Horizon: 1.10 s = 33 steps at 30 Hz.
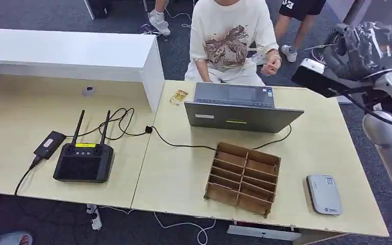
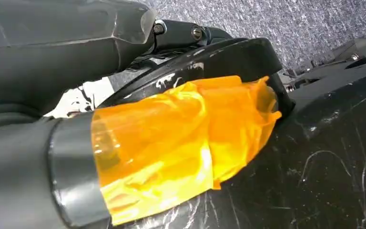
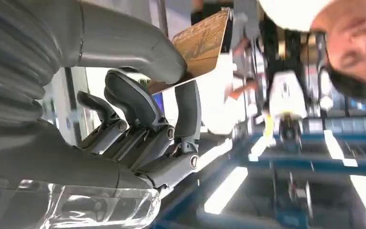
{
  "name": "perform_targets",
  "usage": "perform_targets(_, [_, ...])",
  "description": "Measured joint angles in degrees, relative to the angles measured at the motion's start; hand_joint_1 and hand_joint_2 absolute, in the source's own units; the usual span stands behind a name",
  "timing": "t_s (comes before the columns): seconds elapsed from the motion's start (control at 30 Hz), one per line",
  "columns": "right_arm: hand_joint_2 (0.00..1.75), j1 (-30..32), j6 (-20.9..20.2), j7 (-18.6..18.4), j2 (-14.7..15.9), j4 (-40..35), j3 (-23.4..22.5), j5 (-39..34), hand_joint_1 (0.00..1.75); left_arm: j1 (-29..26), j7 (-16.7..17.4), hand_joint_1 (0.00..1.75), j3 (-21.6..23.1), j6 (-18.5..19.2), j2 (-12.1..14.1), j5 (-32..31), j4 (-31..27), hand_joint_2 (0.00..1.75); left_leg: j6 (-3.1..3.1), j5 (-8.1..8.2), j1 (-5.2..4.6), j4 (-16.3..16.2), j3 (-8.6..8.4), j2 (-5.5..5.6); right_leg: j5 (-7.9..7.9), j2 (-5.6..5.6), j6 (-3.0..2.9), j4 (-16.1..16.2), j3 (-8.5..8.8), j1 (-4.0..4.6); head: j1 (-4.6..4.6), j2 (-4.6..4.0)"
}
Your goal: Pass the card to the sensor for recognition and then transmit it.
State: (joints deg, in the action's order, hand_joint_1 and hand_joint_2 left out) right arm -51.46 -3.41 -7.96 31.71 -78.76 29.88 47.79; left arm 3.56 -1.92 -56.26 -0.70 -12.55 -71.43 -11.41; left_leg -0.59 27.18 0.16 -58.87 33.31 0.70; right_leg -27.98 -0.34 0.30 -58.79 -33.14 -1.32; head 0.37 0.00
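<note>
Your right hand (image 3: 143, 119) pinches the card (image 3: 205, 43) between thumb and finger, high up beyond the sensor (image 1: 324, 194), which lies on the table, nearer than your left hand (image 2: 147, 157), grip unclear.

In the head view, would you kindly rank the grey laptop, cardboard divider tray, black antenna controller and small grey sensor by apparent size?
1. Grey laptop
2. Cardboard divider tray, close behind
3. Black antenna controller
4. Small grey sensor

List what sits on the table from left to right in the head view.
Small black box → black controller with two antennas → yellow packet → cardboard divider tray → grey card sensor. The laptop spans above the tray, so I left it out.
</note>
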Motion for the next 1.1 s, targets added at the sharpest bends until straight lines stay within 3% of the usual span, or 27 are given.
perform_targets(0.13, [1.75, -5.69, -3.23, -0.31, -2.56, 7.84, 2.84, -5.77, 1.75, 0.00, -0.04, 0.00, 0.31, -0.22, 0.00, -0.15, 0.00, 0.00, -0.01, -0.01, 0.01, 0.00, -0.01, 0.02, 0.00, -0.01, 0.00, 0.00, -0.01, 0.01, 0.02, 0.00])
perform_targets(0.33, [1.75, -9.37, -4.98, -1.49, -5.79, 19.26, 6.09, -8.19, 1.75, -0.01, -0.04, 0.00, 0.57, -0.37, -0.02, -0.46, 0.00, 0.00, -0.02, -0.02, 0.01, 0.00, 0.02, 0.07, 0.00, -0.05, 0.00, 0.00, -0.01, 0.00, 0.02, 0.00])
perform_targets(0.53, [1.75, -10.59, -5.02, -1.62, -7.56, 24.65, 7.76, -8.36, 1.75, -0.01, 0.02, 0.00, 0.61, -0.37, -0.02, -0.55, 0.00, 0.00, -0.02, -0.02, 0.00, 0.00, 0.03, 0.09, 0.00, -0.06, 0.00, 0.00, -0.01, 0.00, 0.02, 0.00])
perform_targets(0.7, [1.75, -12.47, -8.06, -2.29, -8.32, 28.91, 9.00, -11.05, 1.75, 0.17, 0.88, 0.00, 0.63, -0.50, -0.02, -1.14, 0.00, 0.00, -0.02, -0.02, 0.00, 0.00, 0.02, 0.10, 0.00, -0.07, 0.00, 0.00, -0.02, 0.00, 0.02, 0.00])
perform_targets(0.9, [1.75, -14.21, -6.95, -2.08, -9.13, 34.08, 10.44, -12.30, 1.75, 0.26, 0.11, 0.00, 2.49, -0.37, 0.00, -4.11, 0.00, 0.00, -0.03, -0.03, 0.01, 0.00, 0.01, 0.10, 0.00, -0.06, 0.00, 0.00, -0.01, 0.00, 0.02, 0.00])
perform_targets(0.97, [1.75, -14.21, -6.21, -1.99, -9.31, 35.26, 10.75, -12.32, 1.41, 0.23, 0.00, 0.00, 2.99, -0.44, 0.00, -4.48, 0.00, 0.00, -0.03, -0.03, 0.00, 0.00, 0.03, 0.13, 0.00, -0.09, 0.00, 0.00, -0.01, 0.00, 0.02, 0.00])
perform_targets(1.0, [1.75, -14.22, -5.96, -1.99, -9.48, 35.75, 10.86, -12.30, 0.94, 0.23, 0.07, 0.00, 3.39, -0.53, 0.02, -4.90, 0.00, 0.00, -0.03, -0.03, 0.00, 0.00, 0.03, 0.13, 0.00, -0.08, 0.00, 0.00, -0.01, 0.00, 0.00, 0.00])
perform_targets(1.03, [1.75, -14.22, -5.64, -1.99, -9.81, 36.29, 10.99, -12.30, 0.31, 0.25, 0.41, 0.00, 3.84, -0.83, 0.02, -5.42, 0.00, 0.00, -0.03, -0.03, 0.00, 0.00, 0.03, 0.11, 0.00, -0.06, 0.00, 0.00, -0.01, 0.00, 0.02, 0.00])
perform_targets(1.07, [1.75, -14.22, -5.33, -1.97, -10.14, 36.78, 11.12, -12.30, 0.00, 0.31, 0.94, 0.00, 4.26, -1.07, 0.00, -5.96, 0.00, 0.00, -0.03, -0.03, 0.00, 0.00, 0.02, 0.10, 0.00, -0.04, 0.00, 0.00, -0.01, 0.00, 0.00, 0.00])
perform_targets(1.1, [1.75, -14.24, -4.95, -1.97, -10.42, 37.26, 11.25, -12.30, 0.00, 0.41, 1.36, 0.00, 4.70, -1.16, 0.00, -6.43, 0.00, 0.00, -0.03, -0.03, 0.00, 0.00, 0.02, 0.10, 0.00, -0.04, 0.00, 0.00, -0.01, 0.00, 0.02, 0.00])
